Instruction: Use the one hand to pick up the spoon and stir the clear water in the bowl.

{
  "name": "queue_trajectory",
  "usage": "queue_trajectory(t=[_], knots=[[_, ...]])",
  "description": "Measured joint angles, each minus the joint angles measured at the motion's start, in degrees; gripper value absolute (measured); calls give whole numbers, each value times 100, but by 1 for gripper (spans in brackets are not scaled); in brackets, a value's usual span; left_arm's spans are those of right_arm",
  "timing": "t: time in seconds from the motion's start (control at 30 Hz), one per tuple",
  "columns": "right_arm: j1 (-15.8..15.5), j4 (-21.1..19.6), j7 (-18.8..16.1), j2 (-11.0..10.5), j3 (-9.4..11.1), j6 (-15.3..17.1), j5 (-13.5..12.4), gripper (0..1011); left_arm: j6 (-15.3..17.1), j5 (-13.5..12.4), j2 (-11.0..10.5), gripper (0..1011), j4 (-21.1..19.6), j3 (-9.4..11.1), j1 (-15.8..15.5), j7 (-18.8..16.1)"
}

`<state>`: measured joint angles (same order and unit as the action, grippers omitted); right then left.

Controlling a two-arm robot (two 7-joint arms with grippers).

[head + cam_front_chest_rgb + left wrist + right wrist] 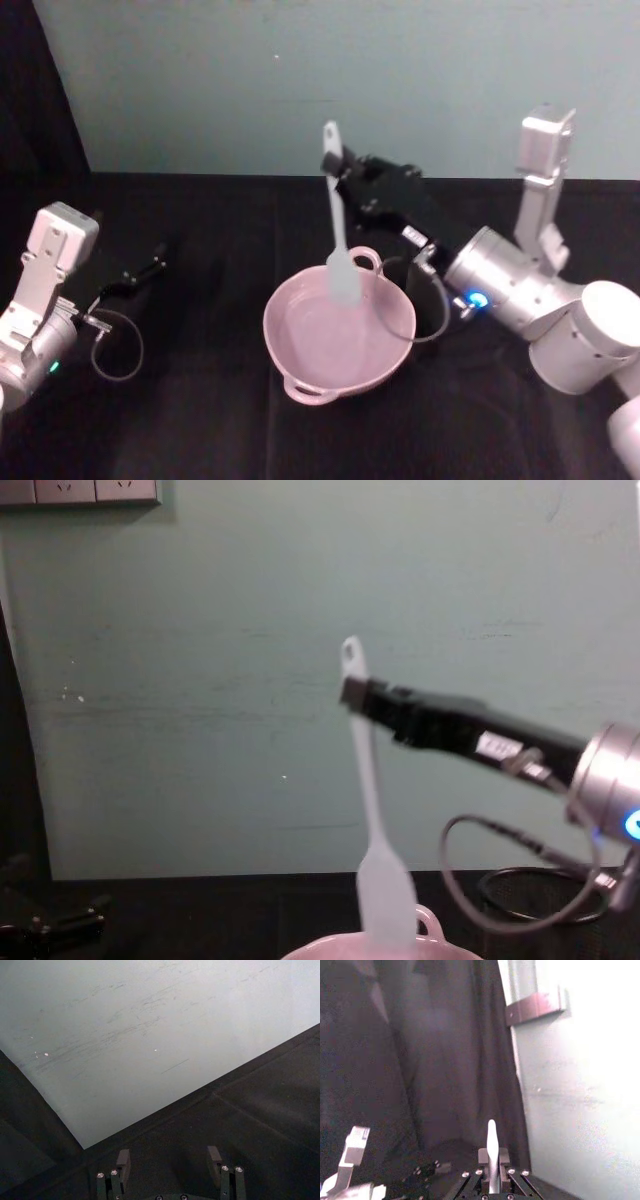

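So my right gripper [342, 182] is clamped on the spoon [337, 225] near its handle end, just under the oval hole. The spoon's long, slim, white plastic, hanging almost upright with its flat paddle head dipped inside the bowl [300, 352], toward the 12 o'clock rim beside the little loop handle. The bowl's pale pink and round, sitting mid-desk [200, 420] on black cloth. My left gripper [150, 268] is parked out at 9 o'clock, fingers [123, 1161] apart.
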<state>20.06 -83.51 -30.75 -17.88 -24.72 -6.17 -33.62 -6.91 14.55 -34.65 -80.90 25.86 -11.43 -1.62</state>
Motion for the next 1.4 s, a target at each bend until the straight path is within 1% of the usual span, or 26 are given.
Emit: queue_trajectory(t=[0.03, 0.07, 0.17, 0.27, 0.47, 0.57, 0.73, 0.87, 0.97, 1.07, 1.17, 1.3, 1.33, 1.4], knots=[[-10, -42, 7, -27, 34, -4, -19, 120, 0, 0, 0, 1005, 0, 0, 0, 0], [-24, -113, 20, -83, 109, -18, -60, 120, 0, 0, 0, 1005, 0, 0, 0, 0], [-37, -179, 24, -169, 220, -36, -144, 121, 0, 0, 0, 1005, 0, 0, 0, 0], [-31, -207, -64, -304, 378, -45, -322, 121, 0, 0, 0, 1005, 0, 0, 0, 0], [-1, -235, -158, -505, 568, -40, -522, 121, 0, 0, 0, 1005, 0, 0, 0, 0], [9, -239, -206, -625, 692, -36, -671, 121, 0, 0, 0, 1005, 0, 0, 0, 0], [13, -153, -262, -725, 787, -29, -823, 121, 0, -1, 0, 1005, 0, 0, 0, 0], [22, 64, -309, -760, 822, -23, -946, 121, 0, -1, 0, 1005, 0, 0, 0, 0], [30, 188, -312, -765, 829, -39, -966, 121, 0, 0, 0, 1005, 0, 0, 0, 0], [65, 393, -378, -752, 837, -99, -1012, 121, 0, 0, 0, 1005, 0, 0, 0, 0], [151, 718, -632, -701, 844, -228, -1129, 121, 0, 0, 0, 1005, 0, 0, 0, 0], [220, 964, -823, -660, 832, -292, -1215, 121, 0, 0, 0, 1005, 0, 0, 0, 0], [269, 1111, -954, -629, 821, -296, -1290, 121, 0, 0, 0, 1005, 0, 0, 0, 0], [323, 1264, -1077, -603, 806, -290, -1369, 120, 0, 0, 0, 1005, 0, 0, 0, 0]])
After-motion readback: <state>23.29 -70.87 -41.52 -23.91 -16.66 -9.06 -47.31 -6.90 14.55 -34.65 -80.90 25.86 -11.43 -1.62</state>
